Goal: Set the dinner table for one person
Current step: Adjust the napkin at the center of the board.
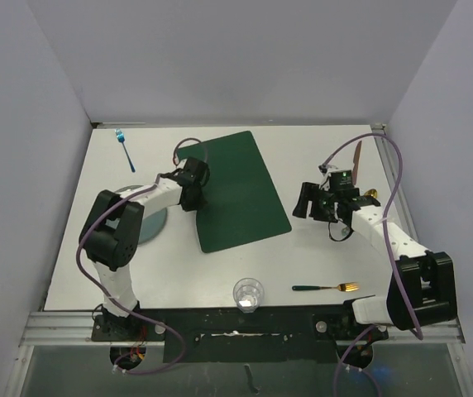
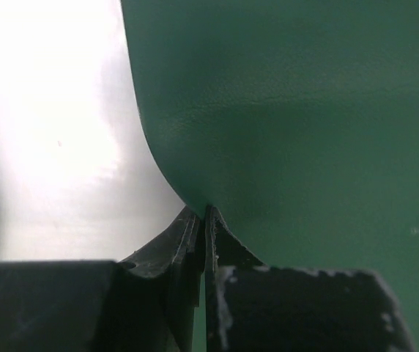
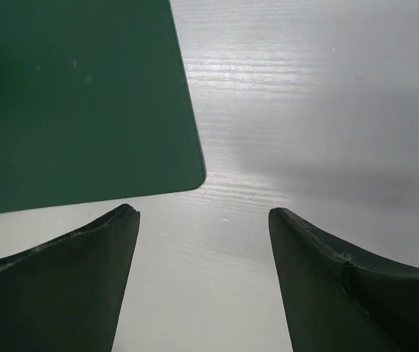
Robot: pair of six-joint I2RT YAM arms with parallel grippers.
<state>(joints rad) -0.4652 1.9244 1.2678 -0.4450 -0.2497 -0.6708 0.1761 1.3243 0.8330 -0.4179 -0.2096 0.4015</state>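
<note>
The white tabletop fills the scene beneath both arms. A dark green placemat lies tilted near its middle. The left end effector is clamped on the placemat's left edge, fingers pressed together on it. The right end effector has its fingers apart and empty, over bare tabletop just beside the placemat's right corner. A glass and a fork sit by the near edge, a blue fork near the far-left corner

We see a dark green placemat, a white worktop, a blue utensil, and a gold-headed, dark-handled fork.
</note>
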